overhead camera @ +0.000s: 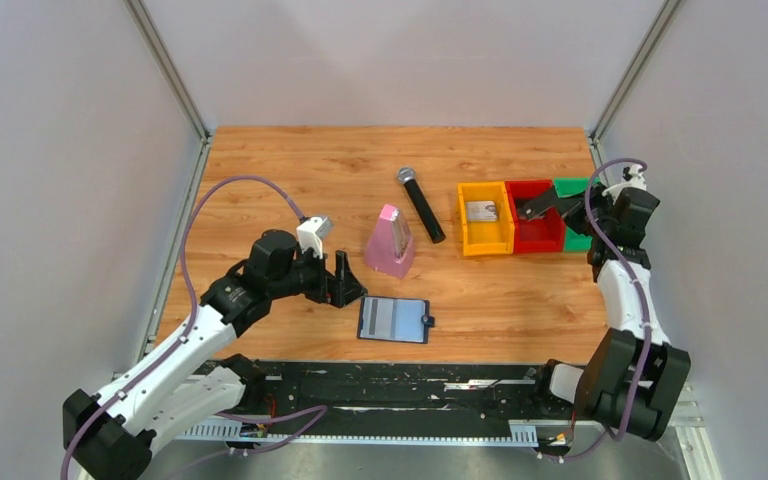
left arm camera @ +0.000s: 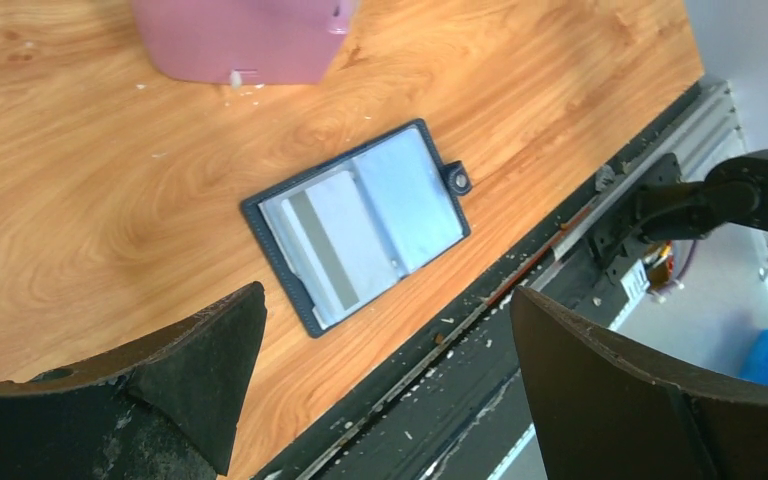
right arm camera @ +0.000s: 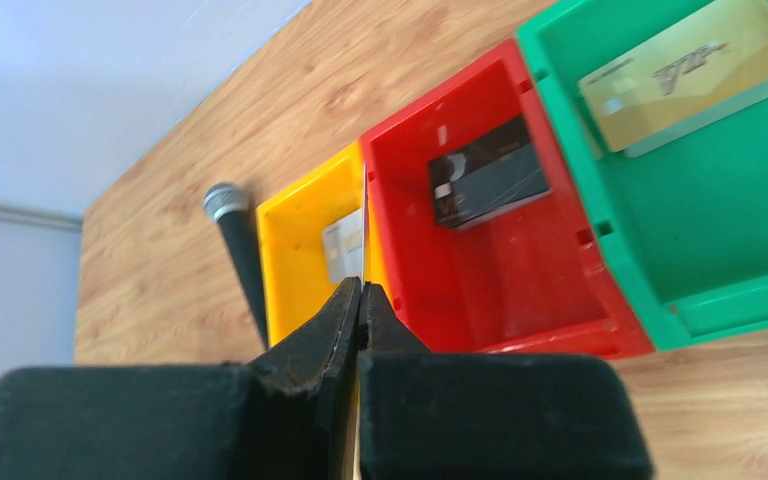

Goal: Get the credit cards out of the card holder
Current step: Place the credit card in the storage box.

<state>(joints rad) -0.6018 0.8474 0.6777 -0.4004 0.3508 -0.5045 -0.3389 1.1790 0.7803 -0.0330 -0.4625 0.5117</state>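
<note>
Gaping wide, left gripper [left arm camera: 388,293] overlooks card holder [left arm camera: 360,220]; right gripper [right arm camera: 361,290] pinches a credit card [right arm camera: 363,215].

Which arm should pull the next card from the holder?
Left. The left gripper is open just beside the card holder, a card showing inside; the right gripper is shut, far off at the red bin.

Open card holder [overhead camera: 393,320], credit cards [right arm camera: 695,65] binned

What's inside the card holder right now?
The card holder lies open and flat. One pale card with a dark stripe sits in one half. The other half shows only empty-looking slots. Anything tucked deeper behind the pockets is covered.
</note>
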